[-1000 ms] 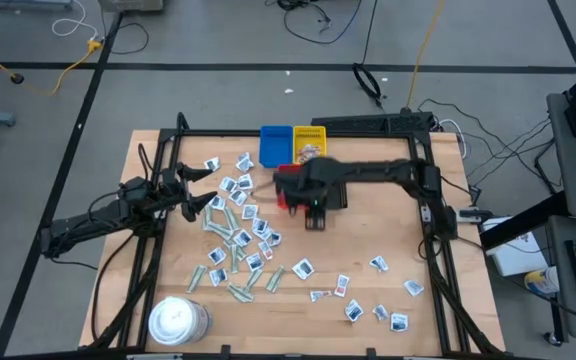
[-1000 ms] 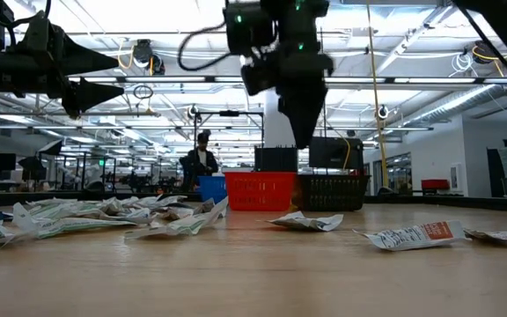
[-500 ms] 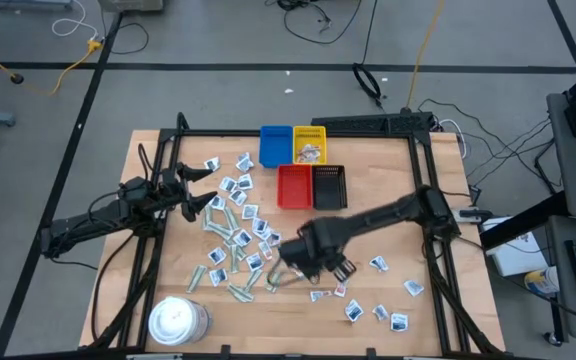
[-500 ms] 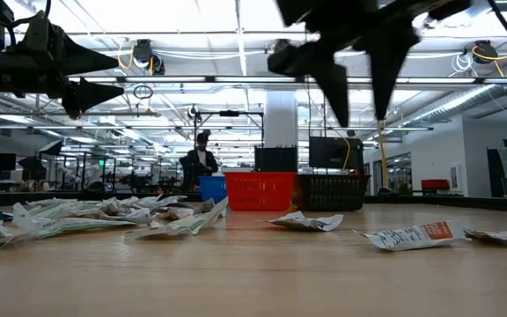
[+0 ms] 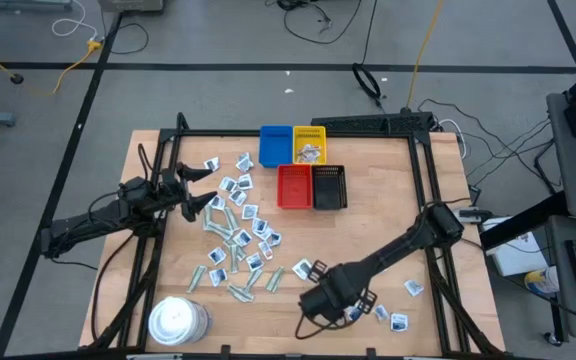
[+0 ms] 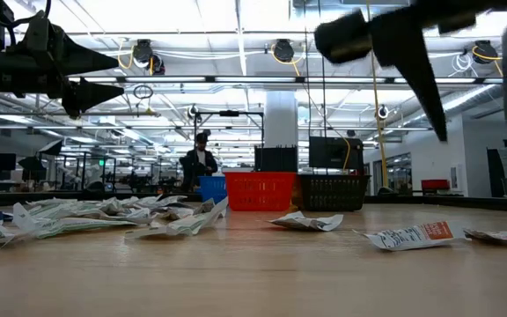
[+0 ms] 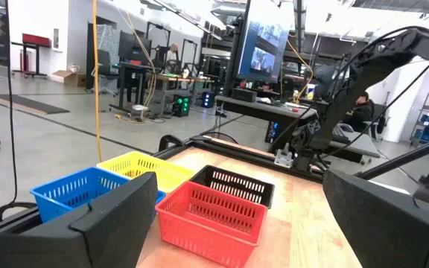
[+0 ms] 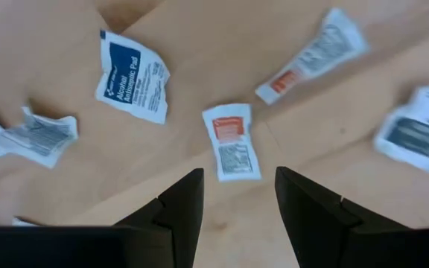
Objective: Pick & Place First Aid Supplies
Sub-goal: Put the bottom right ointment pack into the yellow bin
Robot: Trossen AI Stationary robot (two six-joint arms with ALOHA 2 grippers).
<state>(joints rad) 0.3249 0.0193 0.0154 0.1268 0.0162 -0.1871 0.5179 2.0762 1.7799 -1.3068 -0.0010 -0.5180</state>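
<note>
Your right claw [image 8: 233, 195] hovers open and empty above the small white orange-marked packet [image 8: 232, 141] on the wooden bench [image 8: 199, 45], its long axis running straight ahead between your fingers.

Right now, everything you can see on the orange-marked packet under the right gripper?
The orange-marked packet is a small flat white wrapper with an orange block at one end and grey print at the other. It lies flat on the bare wooden table, touching no other packet. The right gripper hangs above it, fingers open, not touching.
</note>
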